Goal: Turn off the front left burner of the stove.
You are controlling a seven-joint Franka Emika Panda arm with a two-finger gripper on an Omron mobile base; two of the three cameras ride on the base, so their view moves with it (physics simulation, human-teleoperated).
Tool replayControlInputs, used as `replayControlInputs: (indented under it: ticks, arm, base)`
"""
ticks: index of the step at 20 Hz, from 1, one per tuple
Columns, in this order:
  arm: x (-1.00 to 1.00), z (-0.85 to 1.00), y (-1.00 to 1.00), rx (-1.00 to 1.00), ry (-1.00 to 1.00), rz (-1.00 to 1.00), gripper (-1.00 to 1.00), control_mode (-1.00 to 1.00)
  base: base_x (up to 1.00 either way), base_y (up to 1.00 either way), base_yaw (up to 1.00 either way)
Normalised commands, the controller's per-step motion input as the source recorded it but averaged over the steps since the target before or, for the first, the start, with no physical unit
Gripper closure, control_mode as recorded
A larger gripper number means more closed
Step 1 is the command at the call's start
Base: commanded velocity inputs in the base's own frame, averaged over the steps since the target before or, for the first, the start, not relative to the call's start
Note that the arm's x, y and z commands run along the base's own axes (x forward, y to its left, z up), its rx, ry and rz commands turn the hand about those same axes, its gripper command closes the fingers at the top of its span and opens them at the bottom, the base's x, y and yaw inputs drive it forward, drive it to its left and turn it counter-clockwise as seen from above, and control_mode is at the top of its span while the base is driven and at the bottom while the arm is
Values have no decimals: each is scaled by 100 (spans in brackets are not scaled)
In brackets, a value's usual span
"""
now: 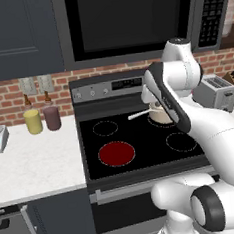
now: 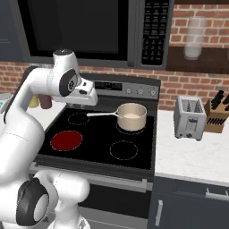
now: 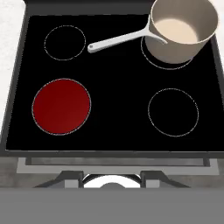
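From the left base view my arm rises at the lower right, folds back at the elbow and reaches over the stove (image 1: 141,137), whose front left burner (image 1: 116,153) glows red at the near left of the glass; two bottles (image 1: 42,118) stand on the bench (image 1: 32,161) to the left. From the right base view my forearm crosses the far left of the stove, level with the knob panel (image 2: 134,91), beside a saucepan (image 2: 131,117) on the far right zone. In the hand view I look straight down on the cooktop; my hand's (image 3: 112,180) fingertips are barely visible, so I cannot tell whether they are spread or together.
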Motion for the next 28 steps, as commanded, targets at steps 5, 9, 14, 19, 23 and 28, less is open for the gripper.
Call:
replayControlInputs:
  ticks: [5, 9, 14, 19, 23, 28]
  arm:
    - [-9, 0, 16, -6, -3, 0, -100, -100]
    - [0, 0, 94, -31, -10, 2, -100, -100]
    - [0, 0, 100, -30, -15, 2, -100, -100]
    - [0, 0, 100, -19, -26, 7, -100, -100]
    - [9, 0, 84, -9, -30, 11, -100, -100]
    - [0, 0, 22, 1, -45, 16, -100, -100]
  base:
    - [0, 0, 0]
    - [0, 0, 0]
    - [0, 0, 0]
    - [0, 0, 0]
    - [0, 0, 0]
    - [0, 0, 0]
